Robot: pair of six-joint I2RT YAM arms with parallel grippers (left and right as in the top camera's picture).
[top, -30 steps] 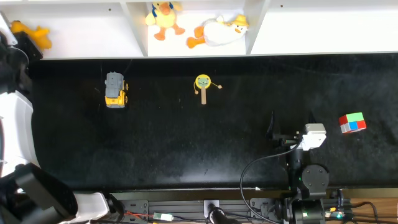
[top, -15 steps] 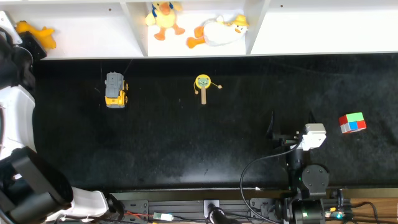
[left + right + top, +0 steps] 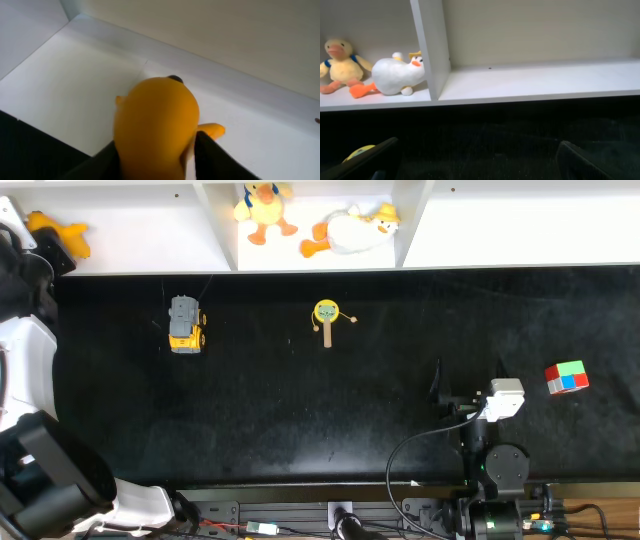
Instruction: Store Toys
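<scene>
Left wrist cam makes it way clearer than the top one: left fingers (image 3: 215,162) opening around the orange toy (image 3: 157,120) inside the shelf (image 3: 75,90)'s left compartment, right fingers (image 3: 585,161) spread wide over the desk (image 3: 300,410).

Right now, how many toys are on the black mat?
3: yellow truck at left, drum rattle in the middle, coloured cube at right. The left arm covers the mat's left edge; more may hide there.

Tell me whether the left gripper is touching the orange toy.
Touching. The left wrist view shows the left gripper with its fingers opening on either side of the orange toy, a gap at the right finger.
</scene>
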